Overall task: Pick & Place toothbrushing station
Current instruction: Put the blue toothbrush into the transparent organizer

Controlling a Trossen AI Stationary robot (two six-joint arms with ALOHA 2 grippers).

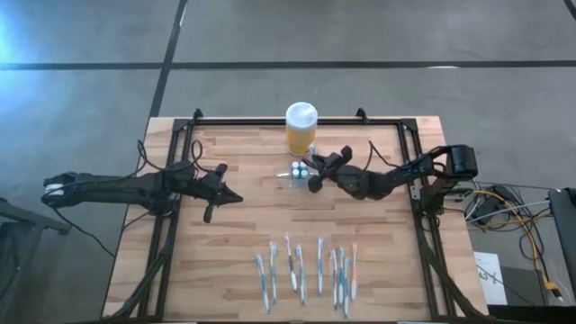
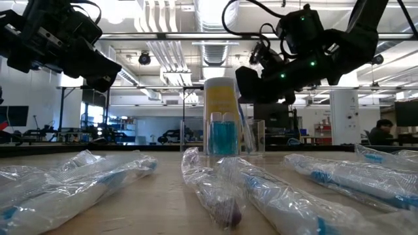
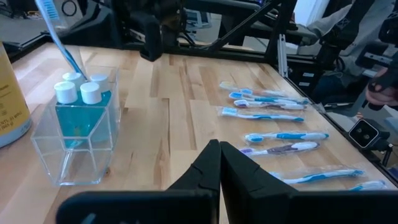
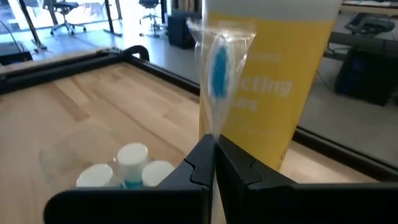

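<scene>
The toothbrushing station (image 1: 290, 175) is a clear holder standing on the table in front of a yellow jar (image 1: 301, 129). It holds small blue bottles with white caps (image 3: 79, 92). My right gripper (image 1: 313, 173) hovers just right of the station and is shut on a wrapped toothbrush (image 4: 217, 68). That brush rises in front of the jar (image 4: 273, 81). In the left wrist view a blue brush (image 3: 62, 43) slants down into the station (image 3: 81, 143). My left gripper (image 1: 236, 196) is shut, holds nothing and hangs above the table left of the station. My right gripper pinches the wrapped toothbrush between its two fingers, on the wrapper below the brush head (image 4: 213, 127). The fingers come almost level from the table's right and lie across the brush. The head stands above them. The fingers hide the part below.
Several wrapped toothbrushes (image 1: 306, 270) lie in a row near the table's near edge. A black frame rail (image 1: 297, 120) runs along the far edge behind the jar. Bare wood lies between my left gripper and the station.
</scene>
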